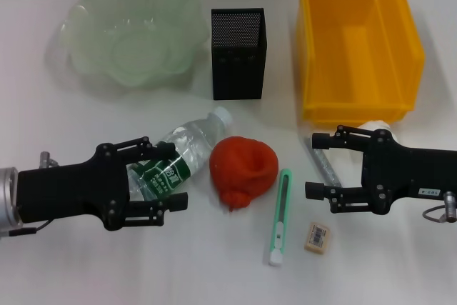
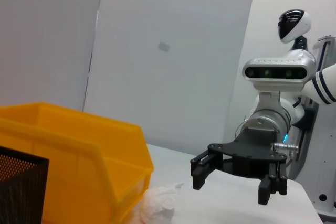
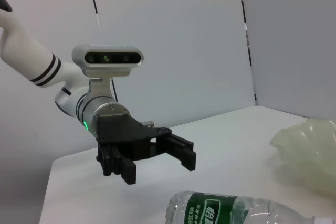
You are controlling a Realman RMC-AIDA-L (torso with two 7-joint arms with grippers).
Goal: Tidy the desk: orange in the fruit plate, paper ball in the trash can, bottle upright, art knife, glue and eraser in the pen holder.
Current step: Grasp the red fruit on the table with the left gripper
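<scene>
While the bottle [image 1: 173, 161] lies on its side, both grippers hover with spread fingers and nothing held

Taking the black mesh pen holder [image 1: 238, 53] as the mark: the bottle lies well in front of it toward the robot's left, cap pointing back at it, and the left gripper [image 1: 171, 173] straddles the bottle's labelled middle without closing. As I judge it, a round, near-empty bottle could roll or squirt out sideways if pinched off-centre, knocking the orange [image 1: 243, 171] lying just beside it, straight in front of the holder. The right gripper [image 1: 314, 166] hangs released in front and right of the holder, over the glue [image 1: 323, 163] and beside the paper ball [image 1: 376, 127]; closing there might catch both. The art knife [image 1: 280, 216] and eraser [image 1: 317, 237] lie nearest the robot, the fruit plate [image 1: 86, 23] left of the holder, the trash can [image 1: 350, 108] right
</scene>
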